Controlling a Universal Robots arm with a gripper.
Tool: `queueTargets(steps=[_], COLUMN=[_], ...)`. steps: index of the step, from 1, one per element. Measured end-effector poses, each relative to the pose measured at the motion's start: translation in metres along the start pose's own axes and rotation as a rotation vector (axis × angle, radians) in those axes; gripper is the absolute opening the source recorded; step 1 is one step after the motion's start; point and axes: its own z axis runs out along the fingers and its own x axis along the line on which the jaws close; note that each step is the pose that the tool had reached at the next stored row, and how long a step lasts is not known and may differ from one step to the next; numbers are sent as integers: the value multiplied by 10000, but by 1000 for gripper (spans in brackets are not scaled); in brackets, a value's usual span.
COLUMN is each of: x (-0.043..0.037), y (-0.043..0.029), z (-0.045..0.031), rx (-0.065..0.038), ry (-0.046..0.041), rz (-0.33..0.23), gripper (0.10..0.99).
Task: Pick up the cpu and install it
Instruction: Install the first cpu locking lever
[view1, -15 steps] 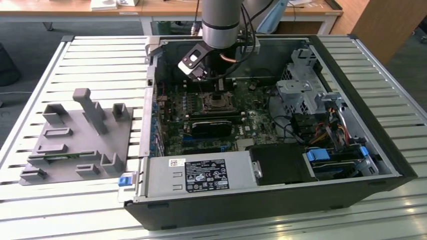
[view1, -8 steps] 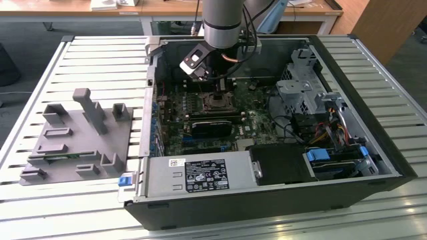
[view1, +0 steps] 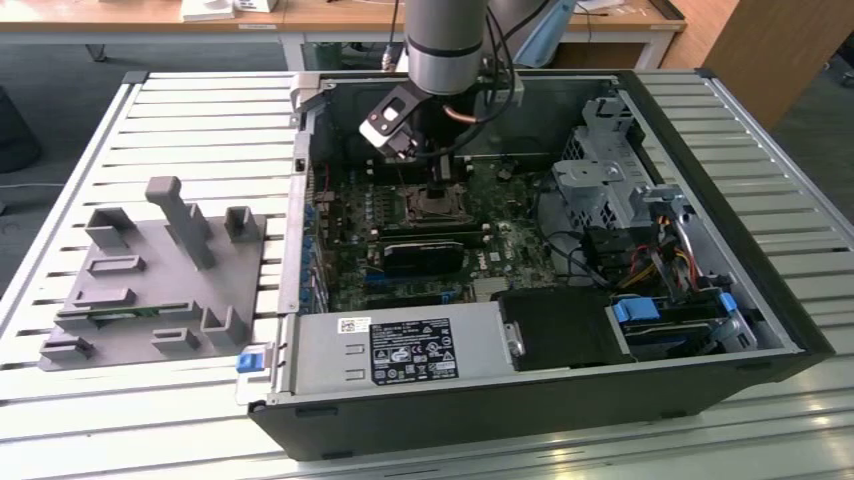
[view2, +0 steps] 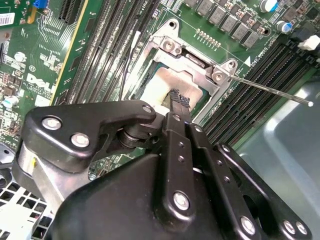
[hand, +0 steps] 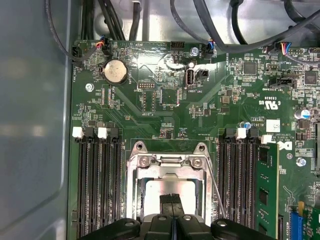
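Bench: we see a slatted metal bench (view1: 160, 110) carrying everything in the exterior view.
Computer case: an open dark case (view1: 534, 410) lies on its side on the bench, its inside facing up.
Arm: the silver arm (view1: 450, 40) comes down from above into the far part of the case.
Tray: a grey plastic tray (view1: 134, 300) sits on the bench at the exterior view's left, beside the case and apart from the arm.
Motherboard: the green board (hand: 165, 107) covers the case floor under the arm.
Socket: a square metal-framed socket (hand: 167, 161) is on the board between two banks of black memory slots. We see it in both wrist views (view2: 172, 47).
Claw: the claw (hand: 171, 199) hangs right over the socket, its black fingers pressed together with nothing between them. The second wrist view shows the ribbed tips (view2: 180, 98) meeting just above the chip. We cannot tell whether they touch it. In the exterior view the claw (view1: 438, 165) is low inside the case.
Memory stick: a long green stick (hand: 267, 195) stands in a slot beside the socket.
Cpu: the silvery cpu (hand: 155, 192) lies flat inside the socket frame, directly under the claw tips (view2: 162, 82).
Lever: a thin metal rod (view2: 270, 91) runs out from one socket corner.
Battery: a round coin cell (hand: 115, 72) sits on the board, well apart from the socket.
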Motion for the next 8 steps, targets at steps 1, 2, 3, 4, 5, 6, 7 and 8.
queueTargets(steps=[1,2,3,4,5,6,7,8], x=[0,0,0,0,0,0,0,0], y=[0,0,1,1,1,1,1,1], z=[-5,-9,-16,-23,-25,-28,-31,-34], rx=[0,0,0,0,-1,0,0,0], ry=[0,1,1,0,2,1,1,0], rz=[0,0,0,0,0,0,0,0], gripper=[106,106,106,106,106,106,106,106])
